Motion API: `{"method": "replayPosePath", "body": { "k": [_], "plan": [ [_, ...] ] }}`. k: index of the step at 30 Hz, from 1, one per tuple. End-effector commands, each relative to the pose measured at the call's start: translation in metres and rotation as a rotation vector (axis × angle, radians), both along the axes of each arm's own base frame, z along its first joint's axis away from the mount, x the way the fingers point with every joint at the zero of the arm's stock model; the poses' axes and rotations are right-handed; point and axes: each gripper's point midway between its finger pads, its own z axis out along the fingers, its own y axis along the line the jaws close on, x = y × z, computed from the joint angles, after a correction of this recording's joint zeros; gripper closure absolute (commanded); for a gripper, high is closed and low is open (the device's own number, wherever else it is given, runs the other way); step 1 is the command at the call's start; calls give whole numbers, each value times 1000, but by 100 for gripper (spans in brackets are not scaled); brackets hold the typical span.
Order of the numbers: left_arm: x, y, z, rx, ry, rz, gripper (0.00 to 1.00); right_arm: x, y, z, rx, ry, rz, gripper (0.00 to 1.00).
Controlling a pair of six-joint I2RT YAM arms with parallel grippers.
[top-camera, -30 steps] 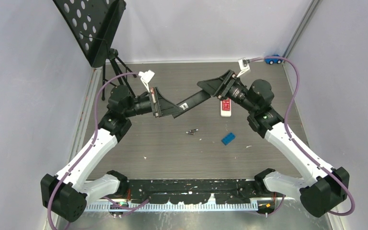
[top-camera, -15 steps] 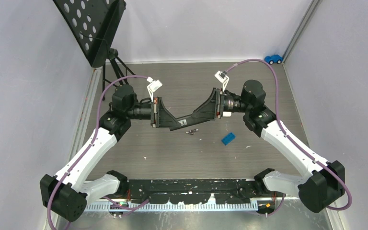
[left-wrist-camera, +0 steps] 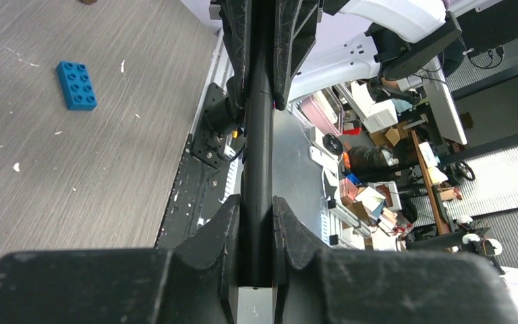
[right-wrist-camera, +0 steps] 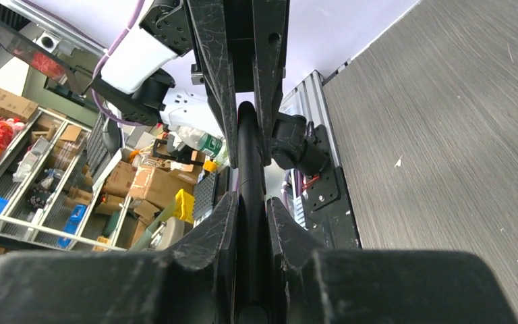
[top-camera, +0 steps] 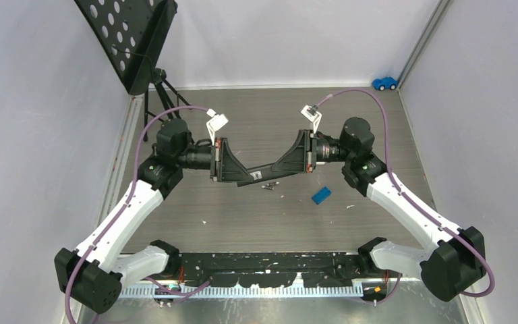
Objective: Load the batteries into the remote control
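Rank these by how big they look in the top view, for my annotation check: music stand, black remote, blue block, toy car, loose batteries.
1. music stand, largest
2. black remote, only its middle showing
3. blue block and toy car: they look alike, and the car sits farther back, so unranked
4. loose batteries, smallest

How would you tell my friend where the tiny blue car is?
Start at the table and go to its far right corner, by the slanted metal post. The tiny blue car sits there on its own. The other blue thing, a flat studded block, lies mid-table instead.
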Motion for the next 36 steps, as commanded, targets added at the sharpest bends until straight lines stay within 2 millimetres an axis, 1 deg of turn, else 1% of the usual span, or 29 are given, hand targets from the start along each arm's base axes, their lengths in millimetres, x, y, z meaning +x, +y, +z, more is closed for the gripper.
{"method": "replayPosePath", "body": {
  "k": [1,3,4,5,7,10,13,16,19,21,25,28,30,31,33,34,36],
  "plan": [
    [2,2,31,-49,-82,42,82,-6,-3,28,78,-63,-15,100],
    [8,-1,39,-83,-64,73,56,1,-4,34,94,-65,-69,100],
    [13,-3,44,-108,-54,97,44,7,-4,38,105,-63,-107,100],
    [18,-4,49,-136,-32,127,35,13,-4,41,115,-57,-147,100],
    [29,-5,57,-204,29,202,26,31,-6,48,142,-34,-252,100],
    [49,-3,64,-326,82,330,21,48,-7,57,196,5,-339,100],
    [66,3,67,-416,102,442,21,60,-9,70,298,71,-390,100],
    [79,7,68,-473,107,550,21,70,-5,74,351,114,-417,100],
    [90,11,66,-518,118,633,21,76,3,68,329,137,-479,100],
    [95,14,68,-555,120,660,21,77,8,62,309,147,-533,100],
    [99,17,75,-633,119,683,20,79,15,59,313,150,-614,100],
    [105,24,75,-659,143,735,23,82,21,54,310,173,-638,100],
    [108,27,75,-660,154,762,28,83,26,50,307,209,-631,100],
    [109,28,76,-664,154,771,34,83,29,49,309,220,-623,100],
    [110,30,75,-661,156,781,46,85,32,44,308,247,-619,99],
    [109,29,76,-657,153,780,55,85,32,42,307,251,-619,100],
    [111,28,73,-643,159,781,69,84,32,41,309,254,-617,100]
  ]
}}
